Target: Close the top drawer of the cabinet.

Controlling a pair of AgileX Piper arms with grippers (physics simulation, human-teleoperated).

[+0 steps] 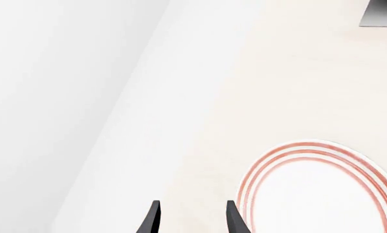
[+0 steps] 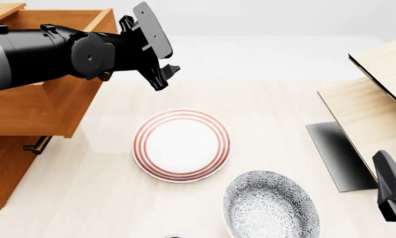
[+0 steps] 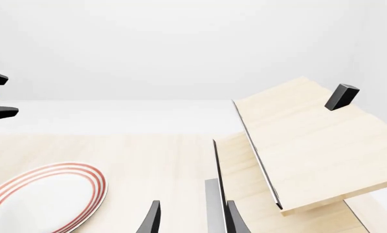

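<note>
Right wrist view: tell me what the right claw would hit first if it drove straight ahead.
Probably the pale light-wood furniture with a black edge: its lower panel's edge rises directly beyond the right claw. The red-ringed white plate lies off to one side. Depth is uncertain.

Red-ringed plate (image 2: pixel 181 145) beside patterned bowl (image 2: pixel 271 207), pale furniture (image 2: pixel 376 106).

Pale table (image 2: pixel 277 104) bears red-ringed plate (image 2: pixel 180 145), patterned bowl (image 2: pixel 271 206), cabinet (image 2: pixel 13 148).
</note>
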